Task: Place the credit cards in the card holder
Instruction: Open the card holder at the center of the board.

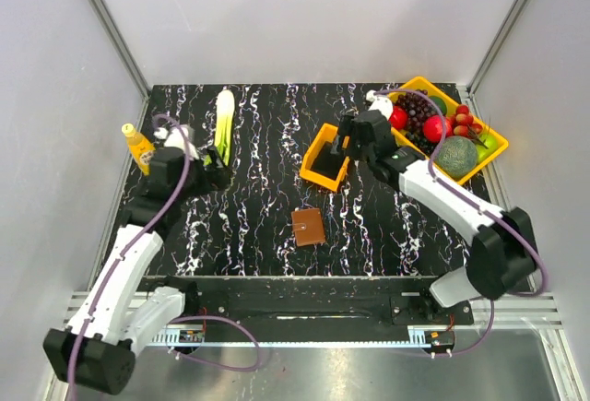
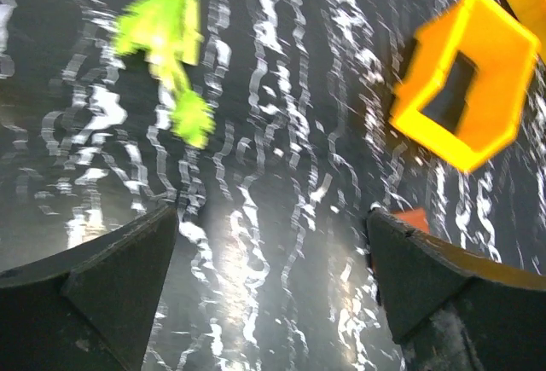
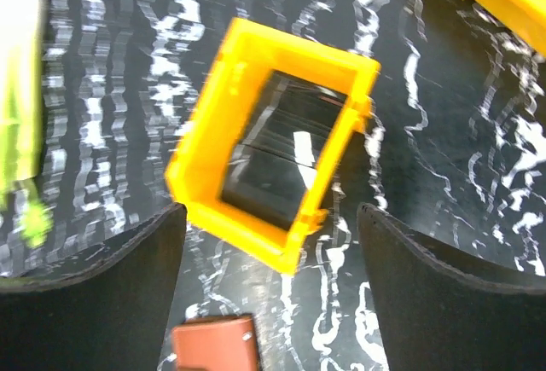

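The card holder (image 1: 308,227) is a small brown wallet lying shut on the black marbled table, near the middle front. It also shows at the bottom of the right wrist view as the card holder (image 3: 213,345). Only an orange-brown corner of the card holder (image 2: 414,217) peeks past my left gripper's right finger. Flat dark-grey credit cards (image 3: 277,162) seem to lie inside the small orange bin (image 1: 326,157). My right gripper (image 1: 352,141) hovers open just over that bin (image 3: 273,145), holding nothing. My left gripper (image 1: 219,169) is open and empty over bare table, left of centre.
A yellow tray (image 1: 484,157) of fruit stands at the back right. A green-and-white leek (image 1: 224,123) lies at the back left, with a yellow bottle (image 1: 138,146) near the left edge. Grey walls close in the table on three sides.
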`<state>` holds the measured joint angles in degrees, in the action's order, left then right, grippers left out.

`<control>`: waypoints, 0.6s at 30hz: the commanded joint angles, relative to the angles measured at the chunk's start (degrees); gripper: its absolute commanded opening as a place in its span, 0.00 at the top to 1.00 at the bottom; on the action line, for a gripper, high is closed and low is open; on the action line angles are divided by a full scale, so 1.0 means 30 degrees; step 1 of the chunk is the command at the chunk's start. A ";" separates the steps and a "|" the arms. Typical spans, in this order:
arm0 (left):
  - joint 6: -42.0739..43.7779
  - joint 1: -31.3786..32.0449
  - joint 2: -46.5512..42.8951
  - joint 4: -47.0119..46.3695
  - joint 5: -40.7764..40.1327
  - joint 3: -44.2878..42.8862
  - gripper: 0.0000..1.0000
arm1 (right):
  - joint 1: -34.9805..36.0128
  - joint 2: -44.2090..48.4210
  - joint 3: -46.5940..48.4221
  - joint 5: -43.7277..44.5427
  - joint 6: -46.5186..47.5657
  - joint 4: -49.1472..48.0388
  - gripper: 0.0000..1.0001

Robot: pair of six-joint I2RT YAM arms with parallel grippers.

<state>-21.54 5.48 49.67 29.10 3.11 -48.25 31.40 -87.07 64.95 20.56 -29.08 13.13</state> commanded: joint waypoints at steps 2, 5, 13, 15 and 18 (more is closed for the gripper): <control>-0.2278 0.5578 0.0550 -0.0265 -0.3848 0.0873 0.10 | -0.0007 0.3264 -0.1100 -0.5084 0.0855 0.0254 0.23; -0.3043 0.8156 0.1692 -0.0297 -0.5572 0.1288 0.16 | -0.0036 0.5315 -0.6221 -0.8830 -0.2746 -0.2694 0.40; -0.3952 1.2352 0.5090 -0.1699 -0.6138 0.0907 0.26 | 0.0901 0.6699 -1.1745 -1.2242 -0.5335 -0.6835 0.55; -0.4244 1.2471 0.5910 -0.2578 -0.5290 0.1053 0.26 | 0.0901 0.6349 -1.2330 -1.2563 -0.5831 -0.7506 0.55; -0.4801 1.2851 0.7346 -0.3604 -0.4731 0.1229 0.29 | 0.0960 0.5413 -1.2946 -1.3528 -0.6505 -0.9233 0.54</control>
<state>-32.93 42.89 67.85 25.28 -12.23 -44.40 33.76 -68.29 27.44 -14.26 -44.45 -3.95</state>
